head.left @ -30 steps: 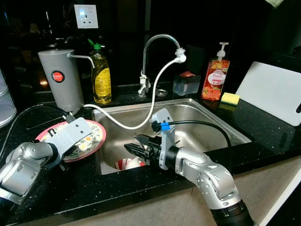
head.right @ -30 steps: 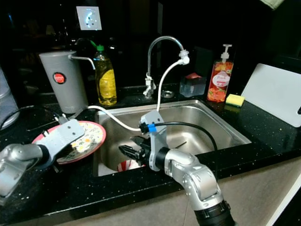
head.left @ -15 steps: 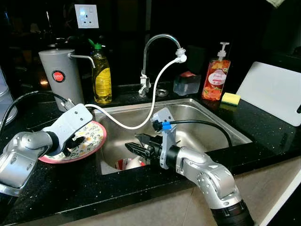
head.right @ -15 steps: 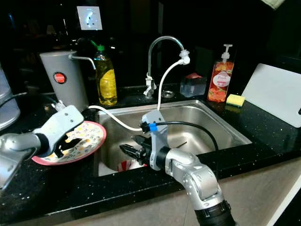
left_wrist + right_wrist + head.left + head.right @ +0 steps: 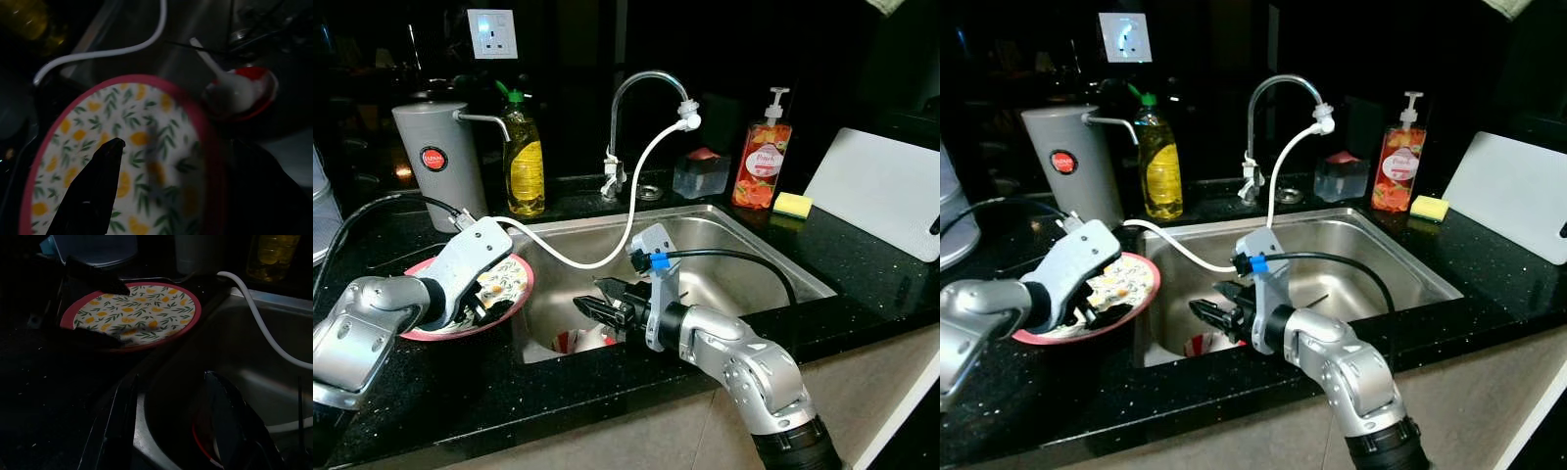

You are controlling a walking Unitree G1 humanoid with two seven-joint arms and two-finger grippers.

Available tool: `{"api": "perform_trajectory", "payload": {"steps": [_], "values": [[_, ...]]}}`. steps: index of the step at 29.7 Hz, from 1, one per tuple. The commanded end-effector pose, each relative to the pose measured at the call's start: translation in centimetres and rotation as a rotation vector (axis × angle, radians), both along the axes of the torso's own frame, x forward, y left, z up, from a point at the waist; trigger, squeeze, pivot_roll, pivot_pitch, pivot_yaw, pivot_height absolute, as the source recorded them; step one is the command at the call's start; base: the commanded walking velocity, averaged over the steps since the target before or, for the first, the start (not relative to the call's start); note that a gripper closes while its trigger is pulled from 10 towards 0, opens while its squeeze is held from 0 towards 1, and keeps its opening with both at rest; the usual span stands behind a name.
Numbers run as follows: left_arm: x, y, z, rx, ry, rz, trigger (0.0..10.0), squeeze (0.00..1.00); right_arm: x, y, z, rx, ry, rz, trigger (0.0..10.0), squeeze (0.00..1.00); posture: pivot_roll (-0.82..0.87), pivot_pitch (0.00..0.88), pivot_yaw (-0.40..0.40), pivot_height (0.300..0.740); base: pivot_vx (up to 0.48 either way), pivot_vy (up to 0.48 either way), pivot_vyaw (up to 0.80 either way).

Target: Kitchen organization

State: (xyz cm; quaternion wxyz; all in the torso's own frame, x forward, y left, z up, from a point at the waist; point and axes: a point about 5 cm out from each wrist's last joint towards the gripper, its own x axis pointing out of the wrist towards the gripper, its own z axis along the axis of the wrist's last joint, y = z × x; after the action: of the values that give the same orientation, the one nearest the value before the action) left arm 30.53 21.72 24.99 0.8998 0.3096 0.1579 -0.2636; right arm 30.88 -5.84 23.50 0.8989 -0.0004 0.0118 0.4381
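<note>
Kitchen sink scene, head and wrist cameras. The left gripper is at the floral plate, a pink-rimmed plate patterned with orange fruit and green leaves that lies on the black countertop at the left edge of the stainless steel sink. Its jaws are parted: in the right wrist view one black finger lies over the plate's far rim and the other across its near rim, so the plate sits between them; whether either finger presses on it cannot be told. In the left wrist view one finger tip lies over the patterned face.

The right gripper hovers over the sink's front left corner, jaws open and empty. Below and just ahead of the jaws, on the sink floor, lies a red bowl with a white spoon in it.

A white hose runs from the faucet spout down over the sink's left edge, passing beyond the left jaws. Behind the plate stand a grey kettle and a yellow dish-soap bottle. Right of the faucet: a clear container, an orange hand-soap pump bottle, a yellow sponge and a white cutting board.
</note>
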Motion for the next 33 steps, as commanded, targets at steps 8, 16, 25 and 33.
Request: {"api": "perform_trajectory", "payload": {"steps": [8,16,25,33], "values": [[-0.2,-0.2,-1.9,0.027,0.063,0.002,10.0,0.00,-0.1,-0.1,0.6,0.015,-0.013,-0.003,10.0,0.00,-0.03,0.006,-0.013,0.740,0.000,0.000,0.00],[0.2,1.1,-2.8,0.064,0.074,0.079,5.8,0.00,0.0,-0.2,0.6,0.016,-0.013,-0.007,10.0,0.00,-0.04,0.006,-0.013,0.740,0.000,0.000,0.00],[0.1,1.3,-3.0,0.110,0.045,0.073,0.0,0.00,0.0,-0.2,0.7,0.017,-0.013,-0.007,10.0,0.00,-0.03,0.006,-0.017,0.740,0.000,0.000,0.00],[0.2,1.3,-2.5,0.135,0.007,0.071,0.0,0.00,0.0,-0.2,0.7,0.017,-0.013,-0.006,10.0,0.00,-0.04,0.005,-0.017,0.740,0.000,0.000,0.00]]}}
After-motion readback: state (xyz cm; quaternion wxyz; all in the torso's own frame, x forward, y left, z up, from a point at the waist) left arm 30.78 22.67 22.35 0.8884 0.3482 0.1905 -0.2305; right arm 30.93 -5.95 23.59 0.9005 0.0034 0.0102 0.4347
